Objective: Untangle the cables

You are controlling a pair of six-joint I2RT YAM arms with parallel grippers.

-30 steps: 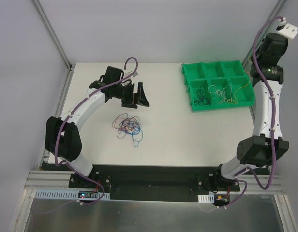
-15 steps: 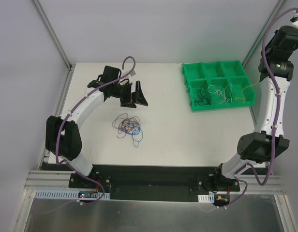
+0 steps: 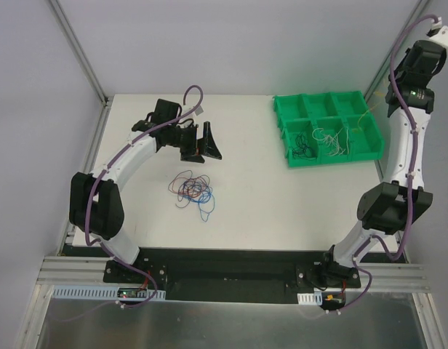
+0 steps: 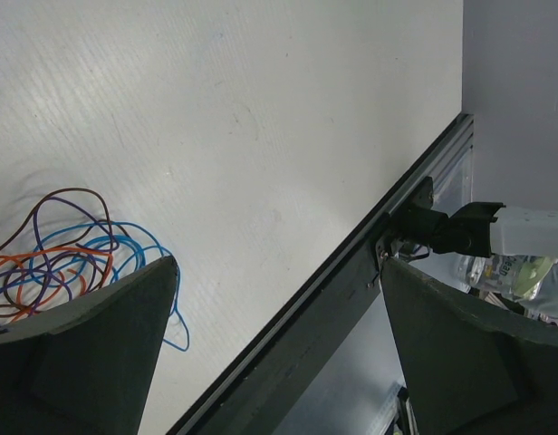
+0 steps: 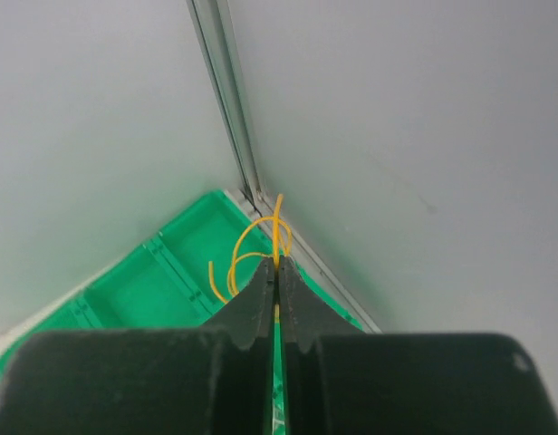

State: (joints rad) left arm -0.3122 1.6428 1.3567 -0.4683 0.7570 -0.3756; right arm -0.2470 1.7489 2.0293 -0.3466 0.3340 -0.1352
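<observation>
A tangle of thin blue, red, orange and dark cables [image 3: 193, 190] lies on the white table left of centre; it also shows in the left wrist view [image 4: 52, 263]. My left gripper [image 3: 203, 142] is open and empty, hovering just behind the tangle, with its fingers wide apart in its wrist view [image 4: 279, 265]. My right gripper [image 3: 392, 91] is raised high at the far right above the green tray. In its wrist view it [image 5: 277, 265] is shut on a yellow cable [image 5: 239, 243] that loops beyond the fingertips.
A green compartment tray [image 3: 353, 99] stands at the back right, with loose black, white and yellow wires in its front compartments; it also shows in the right wrist view [image 5: 152, 281]. Metal frame posts and grey walls close in the back and sides.
My right arm has shifted slightly toward the far right corner with the yellow cable. My left arm has barely moved.
</observation>
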